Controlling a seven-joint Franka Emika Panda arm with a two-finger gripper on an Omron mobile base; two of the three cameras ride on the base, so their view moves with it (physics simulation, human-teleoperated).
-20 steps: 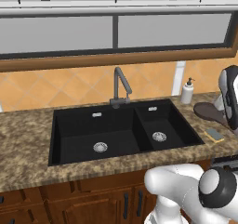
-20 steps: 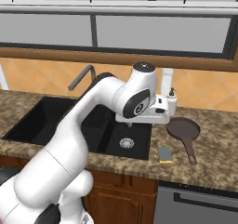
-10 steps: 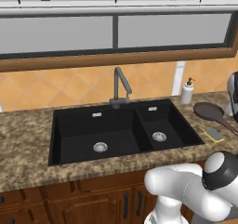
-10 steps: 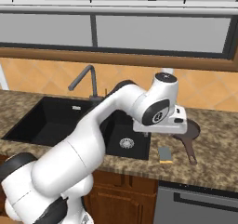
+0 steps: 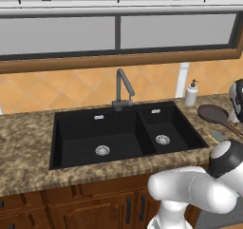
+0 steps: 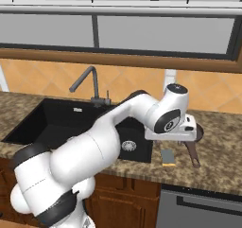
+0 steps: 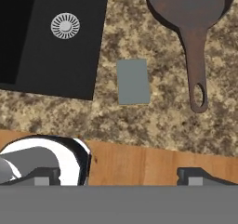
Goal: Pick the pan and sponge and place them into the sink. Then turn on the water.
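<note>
The dark brown pan [image 7: 186, 4] lies on the granite counter right of the sink, its long handle [image 7: 196, 65] pointing toward the counter's front edge. The sponge [image 7: 133, 81] lies flat between the sink and the handle, grey-green scrub side up. My gripper [image 7: 121, 176] hovers above the counter's front edge, open wide, with nothing between its fingertips [image 7: 46, 175]. From the right base, the hand [image 6: 171, 136] hangs just over the sponge [image 6: 167, 157] and covers part of the pan [image 6: 198, 131]. The black double sink [image 5: 80, 138] holds nothing, and the faucet [image 5: 122, 88] stands behind it.
A white soap dispenser [image 5: 191, 93] stands by the wall behind the pan [image 5: 213, 114]. The small basin's silver drain [image 7: 65, 25] lies left of the sponge. Wooden cabinet fronts run under the counter edge, with a grey appliance [image 6: 203, 208] below at the right.
The arm has swung right from above the small basin to above the counter's front edge near the sponge and pan. Pan and sponge have not moved.
</note>
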